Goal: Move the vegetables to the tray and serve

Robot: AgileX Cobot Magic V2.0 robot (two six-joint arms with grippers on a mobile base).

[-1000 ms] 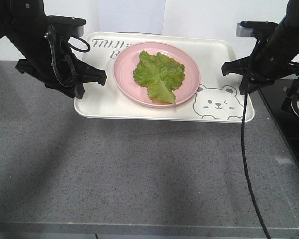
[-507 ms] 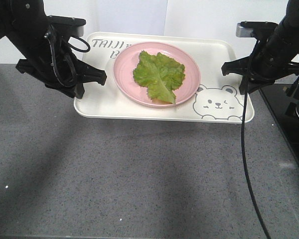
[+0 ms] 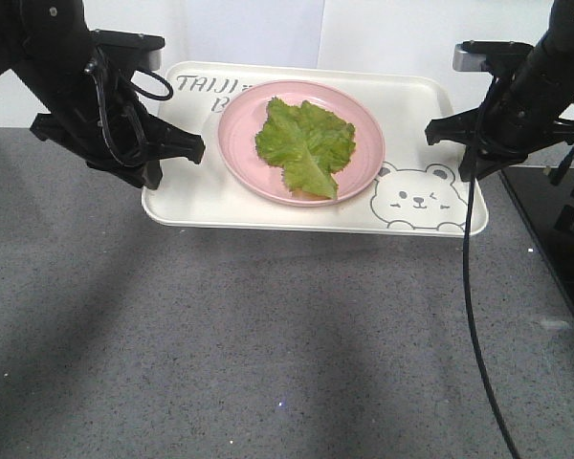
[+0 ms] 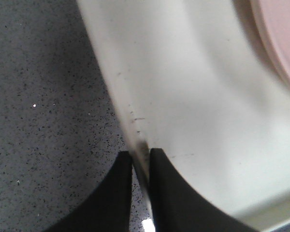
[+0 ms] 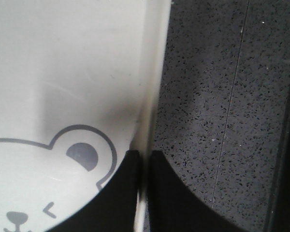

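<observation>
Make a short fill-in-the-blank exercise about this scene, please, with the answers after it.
1. The lettuce leaf lies on a round ____ plate.
2. The plate stands on the cream ____.
3. The left gripper and the right gripper each pinch the tray's ____.
4. The face printed on the tray is a ____.

Answers: pink; tray; rim; bear

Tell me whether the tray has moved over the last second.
No. In the front view the tray holds its place in the frame between the left gripper and right gripper. Only the countertop's far edge has slid lower, so the base is probably carrying everything.
</observation>
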